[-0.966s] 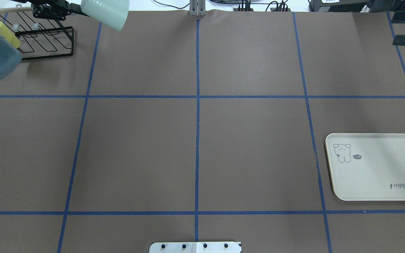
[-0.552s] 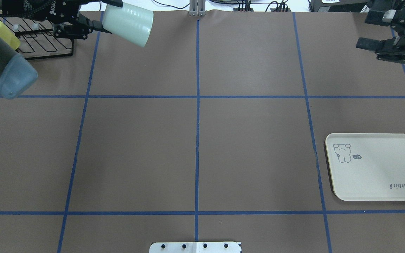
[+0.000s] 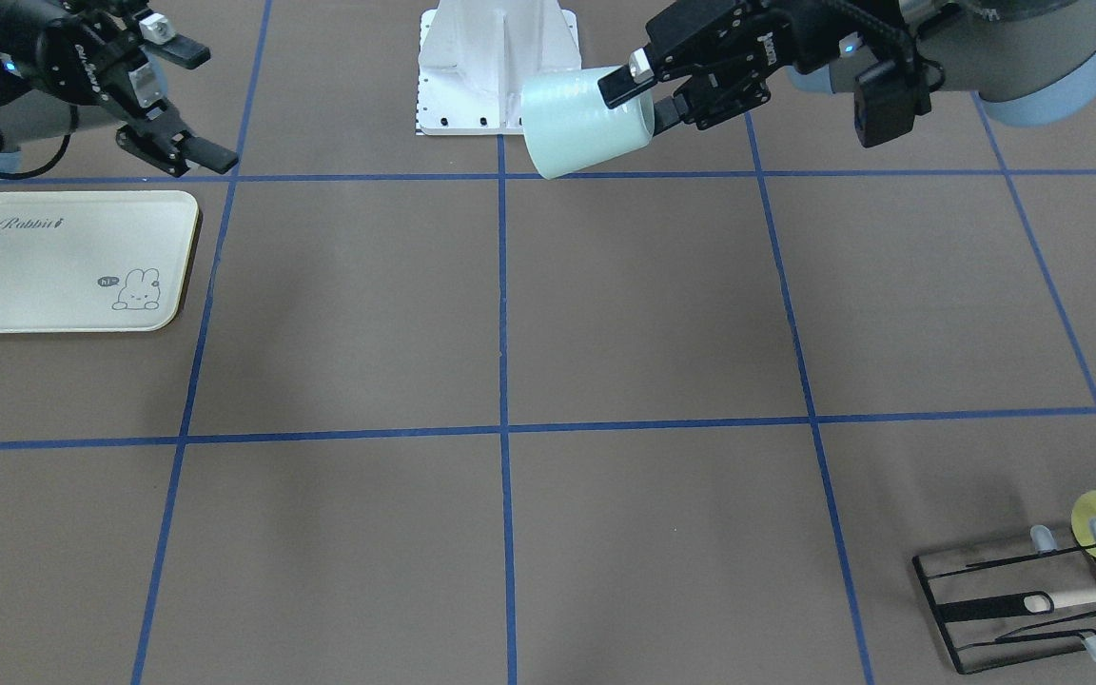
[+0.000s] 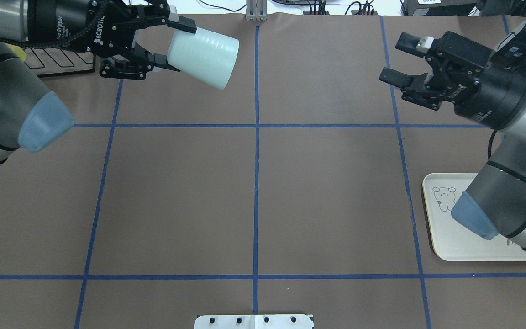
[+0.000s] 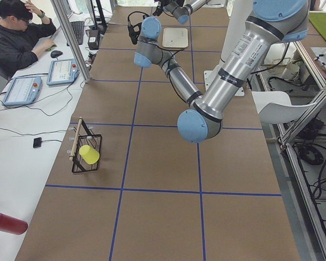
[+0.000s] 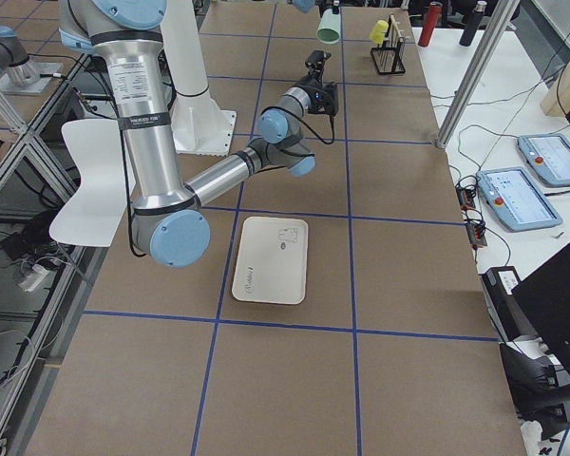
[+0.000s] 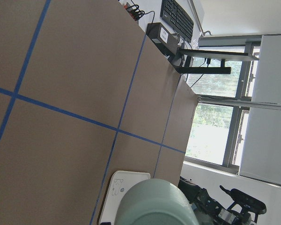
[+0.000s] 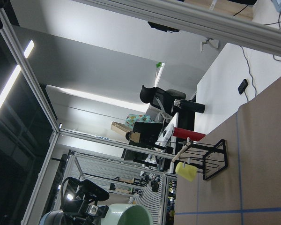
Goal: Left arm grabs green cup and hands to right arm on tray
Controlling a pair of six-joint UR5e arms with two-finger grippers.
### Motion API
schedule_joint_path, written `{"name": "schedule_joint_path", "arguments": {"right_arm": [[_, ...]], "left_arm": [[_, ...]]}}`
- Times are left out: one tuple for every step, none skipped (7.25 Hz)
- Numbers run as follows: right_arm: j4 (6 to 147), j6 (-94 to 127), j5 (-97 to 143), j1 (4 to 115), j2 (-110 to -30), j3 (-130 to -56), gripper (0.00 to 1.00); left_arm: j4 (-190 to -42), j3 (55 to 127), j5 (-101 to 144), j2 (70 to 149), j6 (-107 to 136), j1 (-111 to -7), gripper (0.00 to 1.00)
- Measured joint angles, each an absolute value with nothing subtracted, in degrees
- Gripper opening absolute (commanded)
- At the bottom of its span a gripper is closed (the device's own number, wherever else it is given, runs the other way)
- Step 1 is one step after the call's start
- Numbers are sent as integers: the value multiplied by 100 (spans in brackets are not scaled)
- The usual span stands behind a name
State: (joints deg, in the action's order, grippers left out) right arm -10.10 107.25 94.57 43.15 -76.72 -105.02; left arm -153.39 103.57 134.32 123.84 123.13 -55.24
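Overhead, caught mid-handover: held the green cup aloft on its side, clamped in the left fingers, well apart from the right fingers, spread wide. Front-on, showed the tray on the bench near the right arm. Next, probably: closing the gap between arms.

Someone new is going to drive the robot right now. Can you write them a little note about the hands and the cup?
Left gripper: shut on the green cup, held tilted above the table.
Right gripper: open, empty, facing the cup across a gap.
Tray: nothing on it.
Done: cup grabbed and lifted.
Left: hand it to the right gripper, then set it on the tray.
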Motion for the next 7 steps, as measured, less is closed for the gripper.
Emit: {"name": "schedule_joint_path", "arguments": {"right_arm": [[-1009,10734,9132,3994,-7415,-10521,99],[-1003,10732,8857,3723,-7189,-10548,99],[-997,10714,8612,3465,-6996,-10559,99],[-995,10689,8411,3228,-6852,-10556,99],[-994,10671,8271,3045,-6767,-10552,99],[-993,10665,8203,2939,-6728,-10549,99],[-989,10662,8165,2876,-6678,-10537,98]], "left_arm": [[-15345,10382,13434,12407,12429,-5424,0],[-15350,10420,13432,12415,12491,-5341,0],[-15353,10462,13430,12420,12539,-5293,0],[-15354,10501,13430,12427,12616,-5269,0],[-15366,10534,13430,12447,12727,-5253,0],[-15390,10563,13430,12472,12798,-5215,0],[-15411,10595,13427,12483,12829,-5145,0]]}}
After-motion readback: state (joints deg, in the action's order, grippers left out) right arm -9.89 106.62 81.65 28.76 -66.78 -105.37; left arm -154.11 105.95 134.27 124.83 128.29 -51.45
